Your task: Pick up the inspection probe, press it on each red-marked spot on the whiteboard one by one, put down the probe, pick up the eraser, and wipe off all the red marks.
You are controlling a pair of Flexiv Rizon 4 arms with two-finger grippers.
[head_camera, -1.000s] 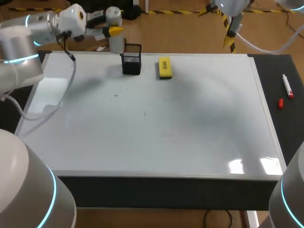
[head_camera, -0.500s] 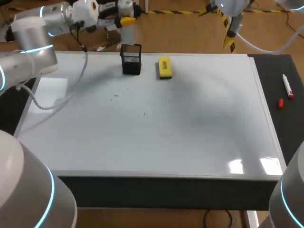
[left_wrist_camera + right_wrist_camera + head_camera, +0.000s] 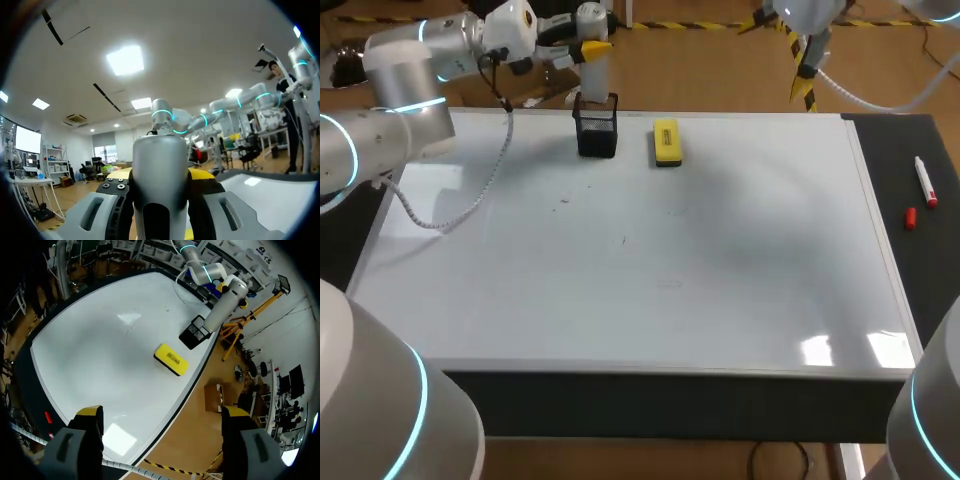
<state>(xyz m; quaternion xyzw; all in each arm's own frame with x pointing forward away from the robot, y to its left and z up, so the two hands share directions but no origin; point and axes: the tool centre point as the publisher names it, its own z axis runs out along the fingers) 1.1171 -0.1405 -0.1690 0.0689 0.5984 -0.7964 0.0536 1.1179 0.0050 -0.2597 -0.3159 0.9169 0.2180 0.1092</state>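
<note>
Head view: left arm comes in from the far left; left gripper [image 3: 588,47] hangs over the black wire-mesh holder [image 3: 597,130] at the far edge of the whiteboard.
Probe location: pale grey cylindrical inspection probe [image 3: 594,78] stands upright, its lower end at the holder's mouth. Whether it touches the holder, cannot tell.
Left pincer: pinching the probe from both sides, as the left wrist view shows.
Right pincer: right gripper [image 3: 162,412] spread wide, holding nothing, high above the board's far edge.
Probe handling (judgement): rigid, smooth-skinned, likely a little slippery. A mid-body grip suits it, keeping it plumb for the narrow holder.
Eraser: yellow block eraser [image 3: 666,142] lies flat just right of the holder, apart from it.
Eraser handling (judgement): light and stiff. Take it across the short sides so the flat face meets the board.
Surface: glossy white whiteboard [image 3: 720,260], slick, with glare near the front right. Only faint dark specks show, no red marks.
Room: holder and eraser sit close, so a descending gripper could clip either.
Off-board: white marker with red tip [image 3: 925,181] and small red cap [image 3: 910,217] lie on the black table [image 3: 920,140], right.
</note>
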